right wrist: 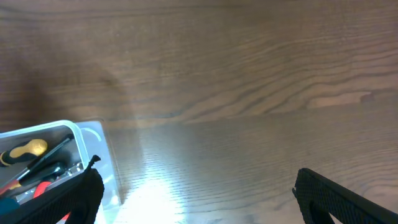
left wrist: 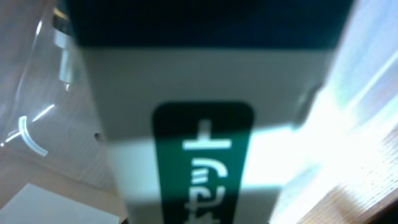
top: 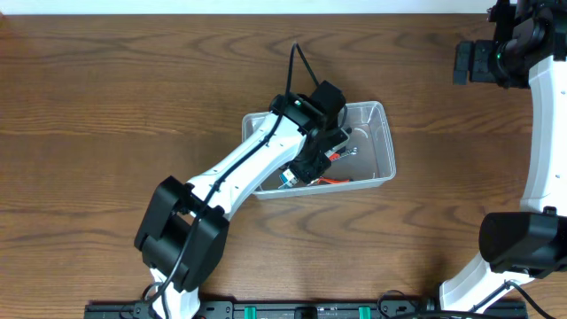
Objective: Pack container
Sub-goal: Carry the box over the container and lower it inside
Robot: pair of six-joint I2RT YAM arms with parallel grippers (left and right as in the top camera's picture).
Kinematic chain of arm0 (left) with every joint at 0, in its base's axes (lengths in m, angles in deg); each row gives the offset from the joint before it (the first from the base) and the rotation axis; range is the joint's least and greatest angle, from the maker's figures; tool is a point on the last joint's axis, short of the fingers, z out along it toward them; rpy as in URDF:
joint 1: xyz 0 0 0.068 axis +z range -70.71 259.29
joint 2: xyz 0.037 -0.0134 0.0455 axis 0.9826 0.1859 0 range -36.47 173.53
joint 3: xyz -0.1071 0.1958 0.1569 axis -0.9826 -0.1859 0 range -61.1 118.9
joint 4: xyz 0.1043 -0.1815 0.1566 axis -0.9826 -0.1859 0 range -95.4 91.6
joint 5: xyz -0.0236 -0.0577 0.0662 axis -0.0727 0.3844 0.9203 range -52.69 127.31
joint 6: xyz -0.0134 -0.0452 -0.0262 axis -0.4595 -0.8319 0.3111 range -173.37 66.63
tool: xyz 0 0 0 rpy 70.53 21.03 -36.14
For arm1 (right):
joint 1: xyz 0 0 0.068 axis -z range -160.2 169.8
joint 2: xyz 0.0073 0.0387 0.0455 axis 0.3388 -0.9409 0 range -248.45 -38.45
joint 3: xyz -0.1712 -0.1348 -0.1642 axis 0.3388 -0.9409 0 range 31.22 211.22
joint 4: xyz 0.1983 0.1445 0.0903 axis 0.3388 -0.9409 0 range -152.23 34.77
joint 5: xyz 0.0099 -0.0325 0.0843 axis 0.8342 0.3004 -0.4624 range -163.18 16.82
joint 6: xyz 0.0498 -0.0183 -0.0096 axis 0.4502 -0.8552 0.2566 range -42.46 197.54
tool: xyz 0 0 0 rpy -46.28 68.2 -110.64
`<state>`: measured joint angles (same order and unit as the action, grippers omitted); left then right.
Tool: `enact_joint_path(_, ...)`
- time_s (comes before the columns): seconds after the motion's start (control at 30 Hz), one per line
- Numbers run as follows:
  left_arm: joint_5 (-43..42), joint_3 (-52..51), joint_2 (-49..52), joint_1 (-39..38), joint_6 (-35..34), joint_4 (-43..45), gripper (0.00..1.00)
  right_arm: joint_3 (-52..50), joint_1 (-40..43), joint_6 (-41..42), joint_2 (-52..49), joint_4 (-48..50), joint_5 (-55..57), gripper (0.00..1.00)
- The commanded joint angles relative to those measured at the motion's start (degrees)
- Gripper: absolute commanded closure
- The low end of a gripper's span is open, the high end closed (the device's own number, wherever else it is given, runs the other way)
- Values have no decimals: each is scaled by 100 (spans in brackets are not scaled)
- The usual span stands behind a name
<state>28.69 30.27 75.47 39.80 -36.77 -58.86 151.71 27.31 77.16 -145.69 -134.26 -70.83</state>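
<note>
The clear plastic container (top: pixel 383 115) sits mid-table with several hand tools (top: pixel 335 179) inside. My left gripper (top: pixel 308 167) reaches down into its left half. The left wrist view is filled by a white cardboard box with a dark green label (left wrist: pixel 199 155), pressed close between the jaws; the fingers themselves are hidden. A blue end of the box (top: pixel 289 182) shows under the arm. My right gripper (top: pixel 462 62) is open and empty, raised at the far right. In the right wrist view (right wrist: pixel 199 205) the container's corner (right wrist: pixel 87 134) lies at the lower left.
Yellow, red and black tool handles (right wrist: pixel 28 152) lie in the container. A metal tool tip (left wrist: pixel 64 56) and the container's clear wall (left wrist: pixel 28 134) show beside the box. Bare wooden table (top: pixel 106 106) surrounds the container.
</note>
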Motion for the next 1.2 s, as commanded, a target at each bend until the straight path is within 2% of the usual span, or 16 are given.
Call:
enact_joint_path(0.0,-17,68,149,-24,101,-50,85,35,-4,101,33,-7,2,1)
enact_joint_path(0.1,-17,68,221,-24,101,-31,84,35,-4,101,33,-9,2,1)
enact_joint_path(0.2,-17,68,284,-24,120,-13,69,35,-4,101,33,-7,2,1)
enact_joint_path(0.4,-13,68,337,-24,149,48,58,35,-4,101,33,-7,2,1)
enact_joint_path(0.5,76,70,337,-24,164,103,46,35,-4,101,33,-7,2,1)
enact_joint_path(0.63,474,70,337,-17,157,120,43,35,-4,101,33,-7,2,1)
enact_joint_path(0.7,774,70,330,-17,153,116,36,35,-4,101,33,-9,2,1)
enact_joint_path(0.93,1591,85,170,55,-149,177,30,35,-4,101,33,-9,2,1)
enact_joint_path(1.17,1851,205,-229,227,-306,354,29,35,-4,101,33,-7,2,1)
